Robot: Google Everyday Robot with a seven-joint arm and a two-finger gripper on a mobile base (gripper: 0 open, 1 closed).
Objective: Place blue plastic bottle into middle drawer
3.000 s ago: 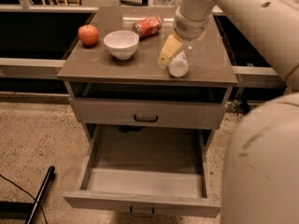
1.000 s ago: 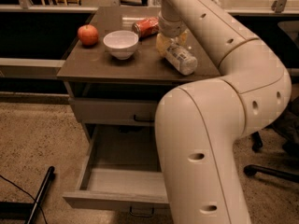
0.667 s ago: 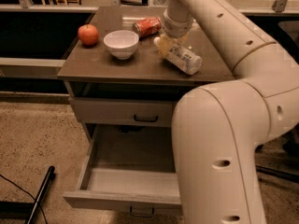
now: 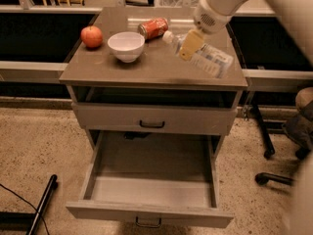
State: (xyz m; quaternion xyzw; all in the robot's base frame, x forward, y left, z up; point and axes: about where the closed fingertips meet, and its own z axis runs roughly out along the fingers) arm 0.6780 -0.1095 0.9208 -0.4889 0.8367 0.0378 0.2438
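The blue plastic bottle (image 4: 210,58) is whitish with a white cap and a pale label. It is tilted, cap pointing up-left, over the right part of the cabinet top (image 4: 122,70). My gripper (image 4: 190,44) comes in from the upper right, and its yellowish fingers (image 4: 191,39) are shut on the bottle near its neck. The middle drawer (image 4: 98,166) is the lower of the two and stands pulled open below. No objects show inside it. Its front with the small handle (image 4: 148,223) is nearest the camera.
On the cabinet top are a red apple (image 4: 92,35), a white bowl (image 4: 126,45) and a red soda can (image 4: 152,27) lying on its side. The upper drawer (image 4: 151,119) is closed. A chair base (image 4: 276,177) is at right, and a black bar (image 4: 43,203) lies on the floor at left.
The arm has swung out of the foreground to the upper right. The bottle, which stood at the cabinet's right front, is now tilted over and held just above about the same spot.
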